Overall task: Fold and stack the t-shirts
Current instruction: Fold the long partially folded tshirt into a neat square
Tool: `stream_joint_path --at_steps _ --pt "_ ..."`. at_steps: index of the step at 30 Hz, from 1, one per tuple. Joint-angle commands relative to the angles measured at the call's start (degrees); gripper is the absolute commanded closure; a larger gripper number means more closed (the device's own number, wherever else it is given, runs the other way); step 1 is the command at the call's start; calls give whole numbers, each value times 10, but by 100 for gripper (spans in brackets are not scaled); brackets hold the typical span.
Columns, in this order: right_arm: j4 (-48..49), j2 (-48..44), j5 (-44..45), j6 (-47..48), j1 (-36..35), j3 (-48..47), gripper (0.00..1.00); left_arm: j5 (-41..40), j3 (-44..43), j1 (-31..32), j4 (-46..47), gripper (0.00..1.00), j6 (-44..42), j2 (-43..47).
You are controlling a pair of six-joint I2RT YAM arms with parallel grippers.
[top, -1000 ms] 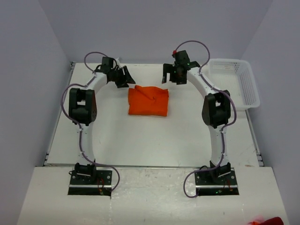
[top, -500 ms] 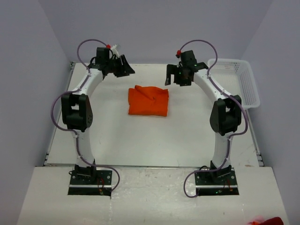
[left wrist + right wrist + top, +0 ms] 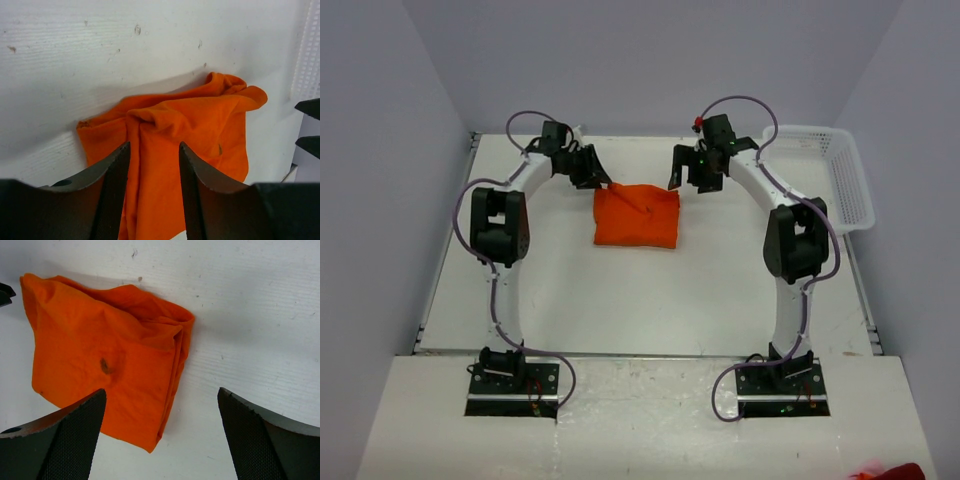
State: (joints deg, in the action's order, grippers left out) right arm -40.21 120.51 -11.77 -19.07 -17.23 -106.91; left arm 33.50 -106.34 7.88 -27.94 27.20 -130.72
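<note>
Where the t-shirt lies: the orange t-shirt (image 3: pixel 637 215) sits folded into a rough rectangle on the far middle of the table (image 3: pixel 620 300), between the two grippers.
T-shirt shape: layers show stacked along its right edge in the right wrist view (image 3: pixel 100 350); the far edge is rumpled, and a raised crease runs from it toward the near edge (image 3: pixel 190 130).
T-shirt mark: one small dark spot (image 3: pixel 105 365) sits on the top layer.
Left gripper: the left gripper (image 3: pixel 597 178) hangs at the shirt's far left corner, tilted down toward the cloth.
Left gripper state: its fingers stand partly spread with a clear gap (image 3: pixel 152 150); the raised crease shows through that gap. Whether the tips touch the cloth cannot be told, and nothing is visibly pinched.
Right gripper: the right gripper (image 3: pixel 692 178) hangs just beyond the shirt's far right corner.
Right gripper state: its fingers are spread wide (image 3: pixel 161 395), with the shirt's corner and bare table between them; it holds nothing.
Basket: a white mesh basket (image 3: pixel 840 180) stands at the far right corner of the table, well apart from the shirt, beside the right arm.
Arms: both arch from their bases at the near edge toward the far side of the table.
</note>
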Motion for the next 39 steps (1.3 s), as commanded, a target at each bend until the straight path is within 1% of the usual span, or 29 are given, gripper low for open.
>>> stream_joint_path --at_steps 1,8,14,16,17,20,22,26,29,31,33,37,39 --pt "3 16 -25 -11 0 -21 9 17 -45 7 4 55 2 -22" --pt "0 20 -24 -8 0 -29 9 25 -91 19 19 55 29 -70" --pt "-3 21 -19 -5 1 -25 9 28 -121 25 19 55 39 -94" --pt "1 19 -18 -4 0 -19 9 25 -120 25 20 66 36 -92" --pt "1 21 -17 -4 1 -18 9 18 -116 25 20 75 36 -84" --pt "4 24 -15 -4 1 -15 10 3 -86 25 31 88 32 -50" --pt "8 26 -14 -5 1 -13 10 -4 -62 25 36 100 31 -31" --pt "5 38 -13 -9 1 -27 9 -5 -39 25 39 100 30 18" --pt "-3 60 -19 -10 1 -58 10 2 -39 26 38 100 32 27" --pt "-18 85 -25 -10 1 -81 14 9 -44 27 37 100 36 27" --pt "-26 101 -32 -11 2 -108 22 12 -45 29 37 100 36 27" --pt "-36 140 -31 -16 2 -145 27 14 -42 34 33 100 34 29" --pt "-45 156 -43 -18 3 -179 32 11 -39 35 33 100 31 32"
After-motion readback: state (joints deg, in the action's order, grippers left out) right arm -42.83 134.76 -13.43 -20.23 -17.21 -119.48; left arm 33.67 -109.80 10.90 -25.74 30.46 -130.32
